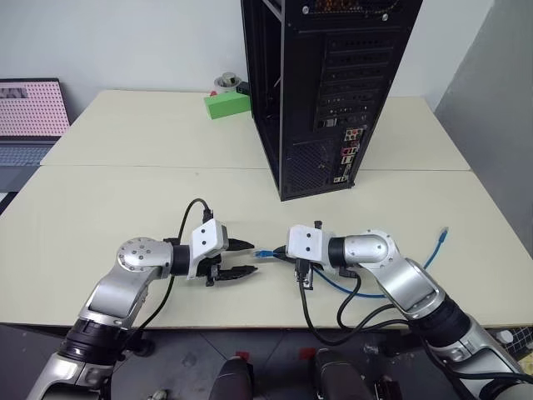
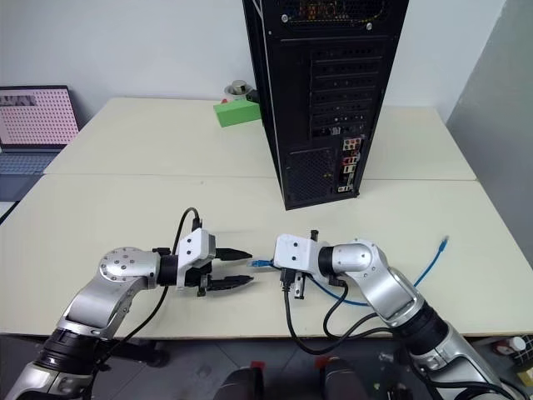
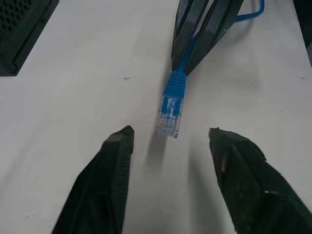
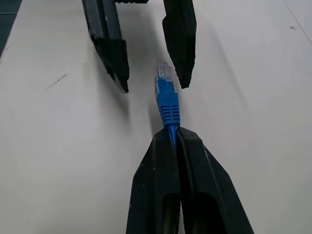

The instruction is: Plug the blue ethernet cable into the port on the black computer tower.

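Right wrist view: your right gripper (image 4: 171,139) pinches the blue ethernet cable (image 4: 168,105) behind its plug, near table centre. Left gripper (image 3: 168,141) stands part-open around the plug; close squarely before release.

We worked in a lab or office: pale tables (image 1: 125,217), plain white wall (image 1: 125,42), laptop (image 1: 29,117) at the tabletop's left edge.

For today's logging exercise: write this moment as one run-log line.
phase: handover | right gripper: shut on blue ethernet cable behind plug | left gripper: open, fingers either side of plug | black computer tower: cable not plugged in
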Tool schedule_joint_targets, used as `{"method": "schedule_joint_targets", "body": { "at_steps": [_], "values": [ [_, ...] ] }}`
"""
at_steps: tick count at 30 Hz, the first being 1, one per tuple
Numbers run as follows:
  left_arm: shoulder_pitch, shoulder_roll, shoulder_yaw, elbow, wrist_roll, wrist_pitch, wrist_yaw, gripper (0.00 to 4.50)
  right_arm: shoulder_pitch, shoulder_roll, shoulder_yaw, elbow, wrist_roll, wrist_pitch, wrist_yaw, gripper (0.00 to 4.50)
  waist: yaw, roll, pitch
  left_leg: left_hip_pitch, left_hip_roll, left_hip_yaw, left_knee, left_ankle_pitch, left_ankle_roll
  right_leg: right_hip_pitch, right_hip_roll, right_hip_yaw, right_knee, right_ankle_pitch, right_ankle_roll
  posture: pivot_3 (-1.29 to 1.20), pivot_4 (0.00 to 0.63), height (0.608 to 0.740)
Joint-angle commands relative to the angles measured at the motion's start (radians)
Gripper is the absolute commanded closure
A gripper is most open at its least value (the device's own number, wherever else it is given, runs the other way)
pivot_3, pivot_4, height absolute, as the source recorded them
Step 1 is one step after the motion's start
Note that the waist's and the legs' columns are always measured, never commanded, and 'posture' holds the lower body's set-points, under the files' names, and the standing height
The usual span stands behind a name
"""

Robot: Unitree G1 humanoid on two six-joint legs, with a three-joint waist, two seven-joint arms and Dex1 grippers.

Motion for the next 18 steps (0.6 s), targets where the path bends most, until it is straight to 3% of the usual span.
{"method": "schedule_joint_targets", "body": {
  "at_steps": [1, 7, 13, 18],
  "values": [
    [-0.018, -0.010, -0.003, -0.013, 0.005, -0.015, 0.005, 3.05, -0.013, -0.004, -0.022, -0.049, 0.002, 0.000, 0.004, 4.50, 0.000, 0.000, 0.000, 0.000, 0.000, 0.000, 0.000, 0.000, 0.000, 0.000, 0.000, 0.000, 0.000, 0.000, 0.000, 0.00, 0.150, 0.740],
    [-0.027, -0.030, -0.012, -0.005, 0.017, -0.022, 0.014, 4.23, -0.017, -0.008, -0.019, -0.049, 0.000, -0.001, 0.011, 4.50, 0.000, 0.000, 0.000, 0.000, 0.000, 0.000, 0.000, 0.000, 0.000, 0.000, 0.000, 0.000, 0.000, 0.000, 0.000, 0.00, 0.150, 0.740],
    [-0.025, -0.035, -0.018, 0.001, 0.028, -0.039, 0.008, 4.23, -0.012, -0.015, -0.017, -0.053, 0.011, 0.008, 0.026, 4.50, 0.000, 0.000, 0.000, 0.000, 0.000, 0.000, 0.000, 0.000, 0.000, 0.000, 0.000, 0.000, 0.000, 0.000, 0.000, 0.00, 0.150, 0.740],
    [-0.018, -0.036, -0.030, 0.022, 0.057, -0.108, 0.003, 4.23, -0.003, -0.049, -0.025, -0.065, 0.016, 0.001, 0.058, 3.45, 0.000, 0.000, 0.000, 0.000, 0.000, 0.000, 0.000, 0.000, 0.000, 0.000, 0.000, 0.000, 0.000, 0.000, 0.000, 0.00, 0.150, 0.740]
  ]
}}
